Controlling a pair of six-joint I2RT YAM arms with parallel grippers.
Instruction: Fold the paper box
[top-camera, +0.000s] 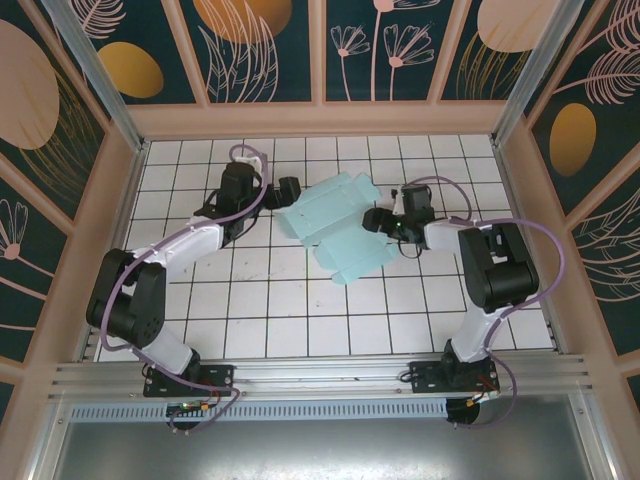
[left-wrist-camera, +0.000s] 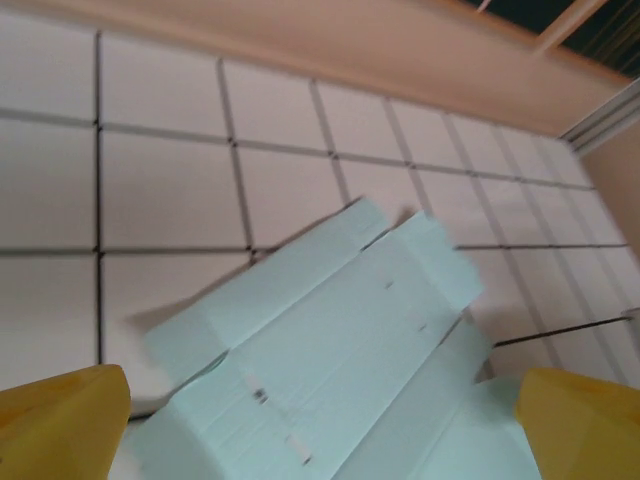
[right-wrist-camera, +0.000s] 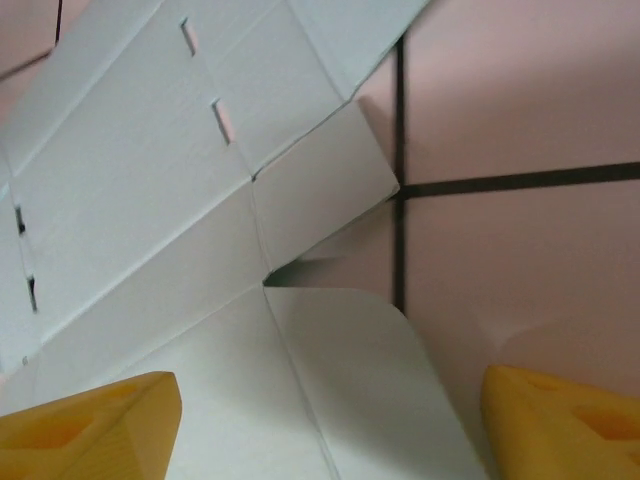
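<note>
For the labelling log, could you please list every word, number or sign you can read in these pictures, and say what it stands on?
No readable text anywhere.
The box is plain mint card with only cut slots and creases, no print.
The tiles are blank.
The wall panels carry plant patterns, no lettering.

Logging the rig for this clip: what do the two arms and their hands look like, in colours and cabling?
The left arm and right arm both mix white link shells with bulky black joint housings. A lilac cable loops loosely along each arm. The left hand and right hand look black from above, and the wrist views show chunky yellow fingers. No markings are legible.
</note>
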